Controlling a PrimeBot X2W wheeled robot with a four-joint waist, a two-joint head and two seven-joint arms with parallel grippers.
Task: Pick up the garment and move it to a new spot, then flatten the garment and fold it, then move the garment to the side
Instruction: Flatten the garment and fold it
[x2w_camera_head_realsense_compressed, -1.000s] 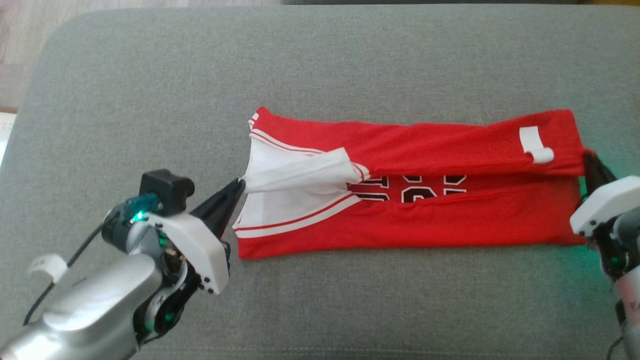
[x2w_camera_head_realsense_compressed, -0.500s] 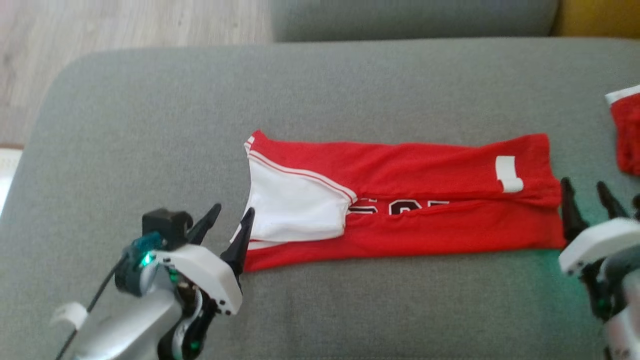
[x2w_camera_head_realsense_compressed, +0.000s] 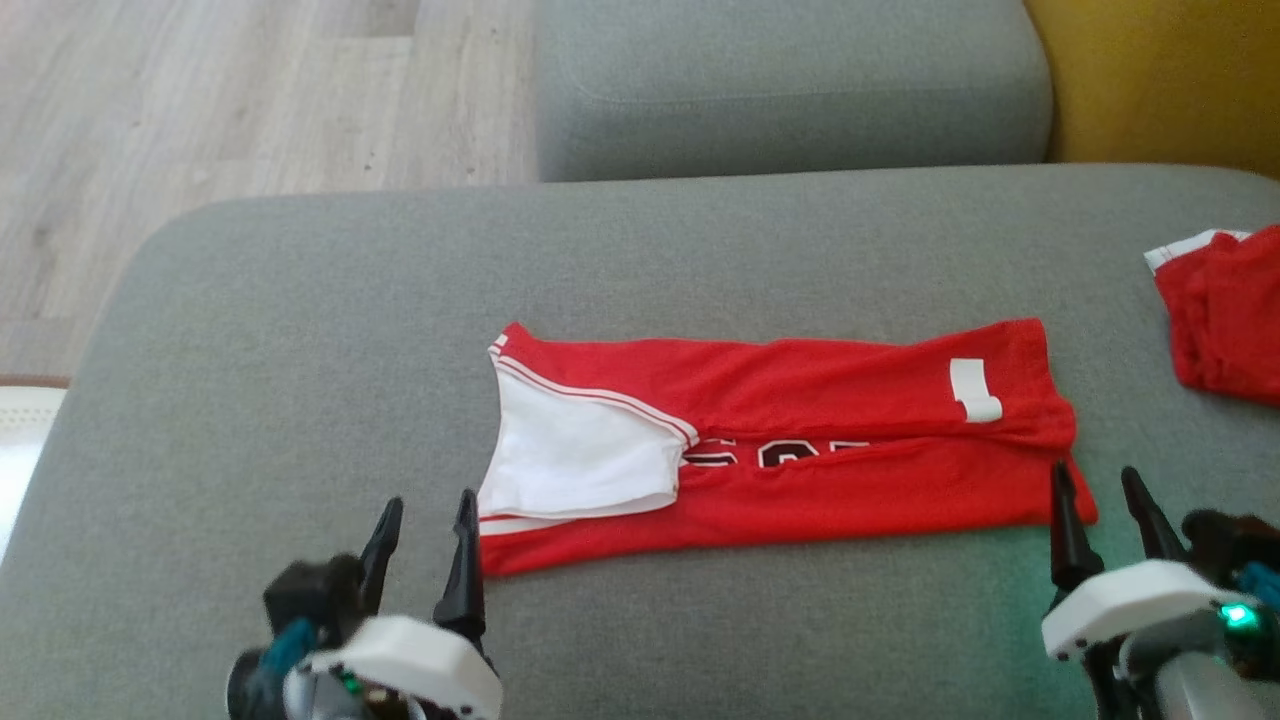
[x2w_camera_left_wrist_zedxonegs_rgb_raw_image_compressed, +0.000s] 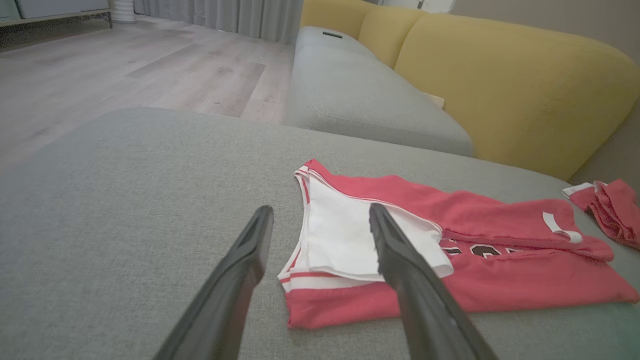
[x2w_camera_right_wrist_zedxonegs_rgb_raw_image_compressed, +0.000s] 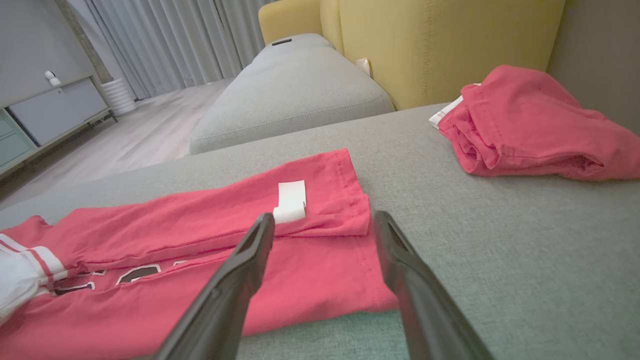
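Note:
The garment (x2w_camera_head_realsense_compressed: 800, 440) is a red jersey with white trim and dark lettering, lying folded into a long strip on the grey cushion (x2w_camera_head_realsense_compressed: 300, 350). Both long sides are folded toward the middle, and a white flap lies over its left end. The left wrist view shows the garment (x2w_camera_left_wrist_zedxonegs_rgb_raw_image_compressed: 450, 250) ahead, and the right wrist view shows its (x2w_camera_right_wrist_zedxonegs_rgb_raw_image_compressed: 200, 240) right end with a white tag. My left gripper (x2w_camera_head_realsense_compressed: 425, 525) stands open just off the strip's left end. My right gripper (x2w_camera_head_realsense_compressed: 1100, 505) stands open at the near right corner. Neither holds cloth.
A second red garment (x2w_camera_head_realsense_compressed: 1215, 315) lies bunched at the cushion's right edge, also visible as a red heap (x2w_camera_right_wrist_zedxonegs_rgb_raw_image_compressed: 530, 125) in the right wrist view. Another grey cushion (x2w_camera_head_realsense_compressed: 790, 90) and a yellow sofa back (x2w_camera_head_realsense_compressed: 1160, 80) lie beyond. Wooden floor (x2w_camera_head_realsense_compressed: 200, 120) borders the far left.
Both grippers let go of the garment's ends, opened and drew back toward me. The white flap settled flat. The camera tilted up, bringing the far cushion, sofa back and second garment into view.

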